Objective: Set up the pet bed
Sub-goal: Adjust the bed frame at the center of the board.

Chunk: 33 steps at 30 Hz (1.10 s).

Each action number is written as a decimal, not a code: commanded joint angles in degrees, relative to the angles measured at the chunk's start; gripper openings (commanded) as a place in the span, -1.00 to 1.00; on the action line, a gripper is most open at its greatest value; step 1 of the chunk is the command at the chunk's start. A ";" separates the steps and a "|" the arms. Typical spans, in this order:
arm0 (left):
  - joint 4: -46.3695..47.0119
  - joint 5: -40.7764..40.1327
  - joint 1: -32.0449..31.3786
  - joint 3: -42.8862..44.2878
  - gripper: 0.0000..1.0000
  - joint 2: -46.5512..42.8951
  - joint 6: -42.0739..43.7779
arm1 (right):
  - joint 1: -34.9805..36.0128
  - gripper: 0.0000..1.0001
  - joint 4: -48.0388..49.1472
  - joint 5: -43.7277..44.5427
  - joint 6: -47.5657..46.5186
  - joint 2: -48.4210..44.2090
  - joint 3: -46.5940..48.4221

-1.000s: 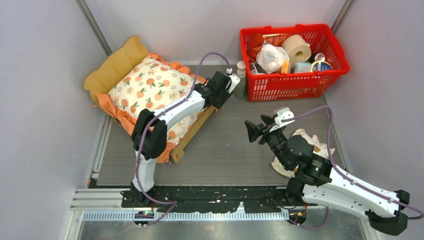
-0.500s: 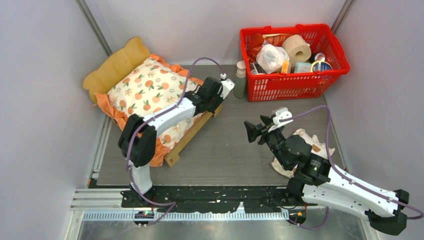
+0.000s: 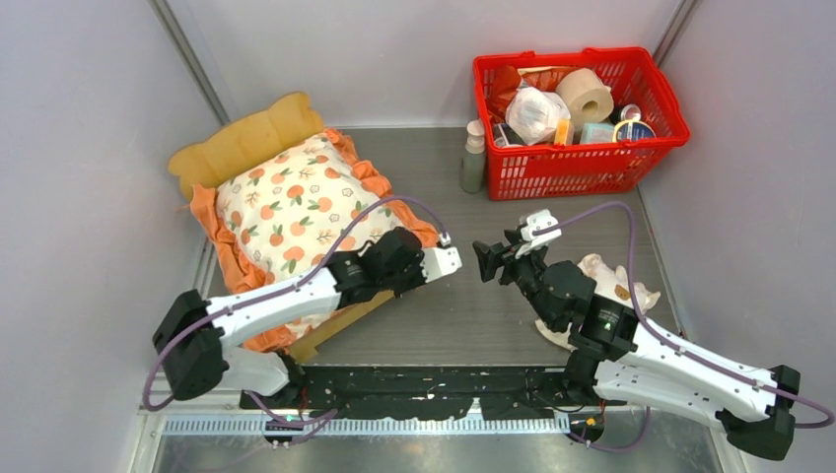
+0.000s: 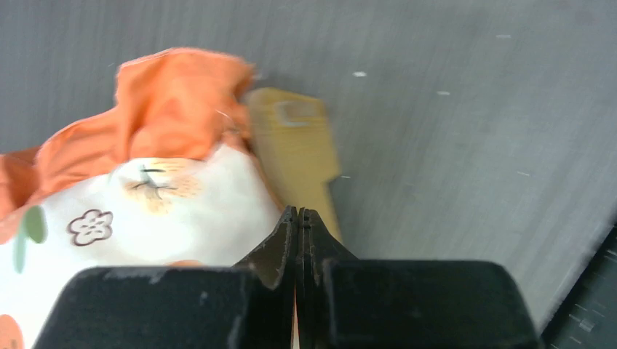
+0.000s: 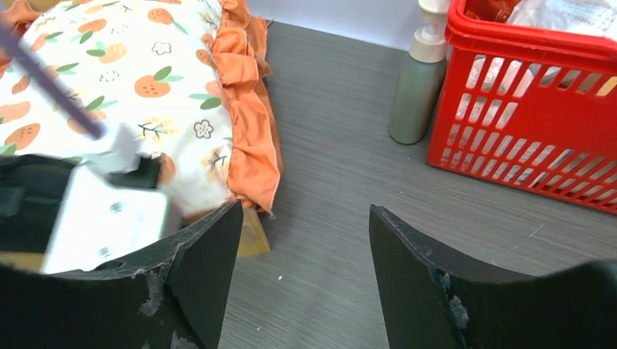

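The pet bed (image 3: pixel 246 138), light wood with a wavy headboard, lies at the left, its foot end toward the near edge. The orange-print cushion (image 3: pixel 296 207) covers its base. My left gripper (image 3: pixel 409 278) is shut, with its tips at the bed's near-right foot corner. In the left wrist view the left gripper (image 4: pixel 298 211) is pressed closed over the wooden frame corner (image 4: pixel 295 145), beside the cushion's orange ruffle (image 4: pixel 174 94). My right gripper (image 3: pixel 488 261) is open and empty over the floor, just right of that corner. The right wrist view shows the frame corner (image 5: pixel 251 236) beside the right gripper (image 5: pixel 304 207).
A red basket (image 3: pixel 577 163) of assorted items stands at the back right, with a grey-green pump bottle (image 3: pixel 473 163) just left of it. The small cream frilled pillow (image 3: pixel 616 281) lies partly under my right arm. Walls close in at left, back and right.
My left gripper swept from the back toward the near edge. The bed and cushion turned with it, the foot end swinging nearer. The right gripper shifted slightly left.
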 commanded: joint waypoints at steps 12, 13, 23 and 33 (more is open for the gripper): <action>-13.64 -23.63 6.80 15.72 0.04 -15.59 -9.15 | -1.98 0.42 7.41 -8.86 4.15 9.94 1.46; -13.58 -24.76 9.61 16.92 0.13 -16.46 -10.93 | -2.41 0.42 7.58 -9.19 5.02 11.15 1.66; -11.46 -26.40 46.25 28.41 0.27 -7.19 -17.86 | -15.63 0.42 16.12 -32.60 2.13 31.71 7.34; -13.74 -23.61 57.78 52.03 0.31 20.32 -18.31 | -22.96 0.62 21.11 -49.72 12.27 47.65 13.14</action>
